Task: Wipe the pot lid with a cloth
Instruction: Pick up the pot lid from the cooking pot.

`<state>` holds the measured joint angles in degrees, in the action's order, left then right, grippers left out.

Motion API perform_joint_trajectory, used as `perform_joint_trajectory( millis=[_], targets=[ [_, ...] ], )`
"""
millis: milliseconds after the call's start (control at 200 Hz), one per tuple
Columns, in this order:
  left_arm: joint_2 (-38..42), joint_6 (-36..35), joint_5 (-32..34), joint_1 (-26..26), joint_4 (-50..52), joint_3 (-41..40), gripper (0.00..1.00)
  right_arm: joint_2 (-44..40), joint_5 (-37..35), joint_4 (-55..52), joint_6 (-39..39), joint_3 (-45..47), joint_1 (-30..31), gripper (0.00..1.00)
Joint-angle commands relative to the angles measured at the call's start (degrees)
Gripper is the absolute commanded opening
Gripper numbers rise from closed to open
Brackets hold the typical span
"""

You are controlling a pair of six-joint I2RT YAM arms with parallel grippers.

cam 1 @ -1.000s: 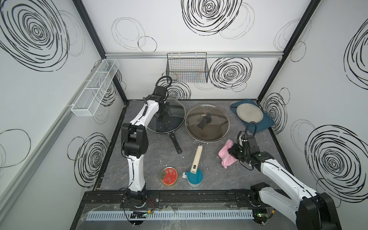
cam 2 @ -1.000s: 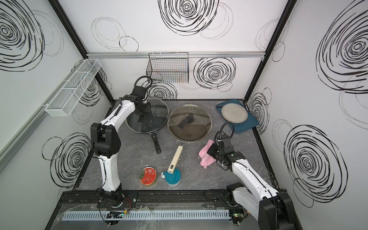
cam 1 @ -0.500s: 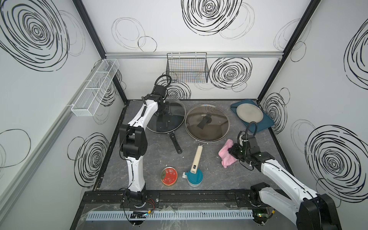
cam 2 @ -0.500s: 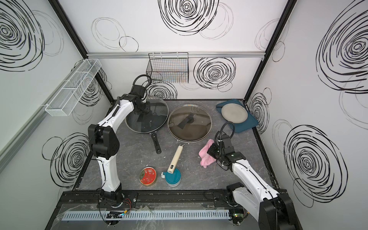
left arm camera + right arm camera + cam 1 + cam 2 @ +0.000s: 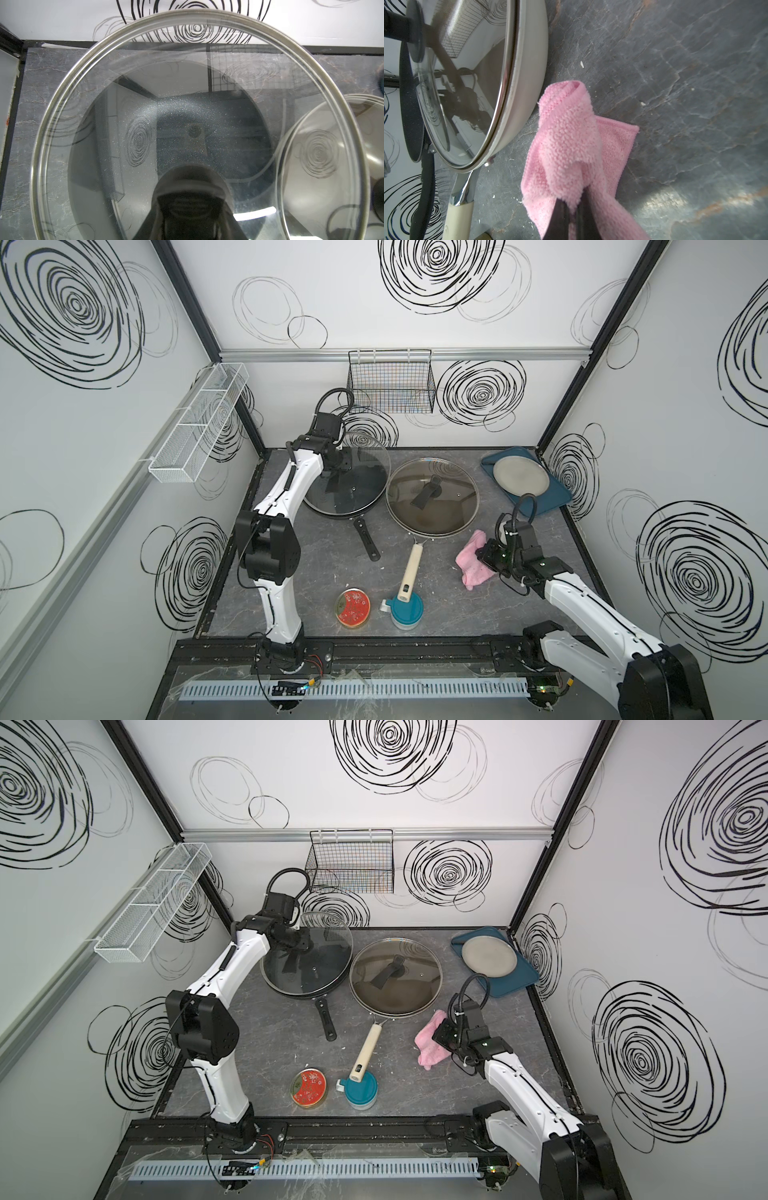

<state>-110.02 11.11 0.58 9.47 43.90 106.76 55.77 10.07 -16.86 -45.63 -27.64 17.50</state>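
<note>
The pot lid (image 5: 368, 479) (image 5: 328, 957), clear glass with a steel rim, hangs tilted just above a black pan (image 5: 332, 512). My left gripper (image 5: 347, 464) (image 5: 305, 942) is shut on its dark handle. In the left wrist view the pot lid (image 5: 197, 93) fills the picture, and the left gripper (image 5: 191, 224) is a dark blur at its handle. The pink fuzzy cloth (image 5: 471, 564) (image 5: 428, 1048) (image 5: 569, 141) lies bunched on the table at the right. My right gripper (image 5: 486, 560) (image 5: 442, 1038) (image 5: 572, 212) is shut on a fold of it.
A second glass lid (image 5: 432, 497) covers a cream-handled pan beside the cloth. The black pan's handle (image 5: 366, 540) points forward. A red tin (image 5: 352, 608) and a teal container (image 5: 405, 610) stand near the front. A blue tray (image 5: 548, 502) with a plate sits back right. A wire basket (image 5: 390, 383) hangs behind.
My left arm has raised and tipped the pot lid slightly toward the back wall. The right arm and the cloth have stayed where they were.
</note>
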Motion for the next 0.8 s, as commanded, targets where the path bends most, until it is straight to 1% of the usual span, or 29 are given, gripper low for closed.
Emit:
perform_joint_trajectory(
  millis=[0, 135, 340, 545, 675, 796],
  targets=[
    [7.1, 1.4, -3.6, -0.6, -9.5, -1.4, 0.0, -0.3, 1.7, 1.9, 0.8, -1.4, -1.4, 0.0],
    [10.0, 2.6, -6.0, -0.5, -11.5, -4.8, 0.0, -1.1, 4.3, 3.1, 0.9, -1.5, -3.3, 0.0],
    [13.5, 4.5, -9.7, -0.5, -14.0, -8.5, 0.0, -4.7, 4.8, 2.1, 2.9, -3.0, -5.2, 0.0],
    [16.0, 5.6, -12.0, -0.5, -15.5, -11.0, 0.0, -7.1, 7.2, -0.3, 4.4, -4.6, -7.2, 0.0],
    [17.6, 6.3, -14.1, -0.5, -16.0, -11.9, 0.0, -8.9, 11.4, 1.4, 5.1, -4.8, -8.6, 0.0],
    [19.5, 7.5, -16.1, -0.4, -17.1, -13.0, 0.0, -9.5, 15.9, 5.0, 5.1, -5.1, -9.9, 0.0]
  ],
)
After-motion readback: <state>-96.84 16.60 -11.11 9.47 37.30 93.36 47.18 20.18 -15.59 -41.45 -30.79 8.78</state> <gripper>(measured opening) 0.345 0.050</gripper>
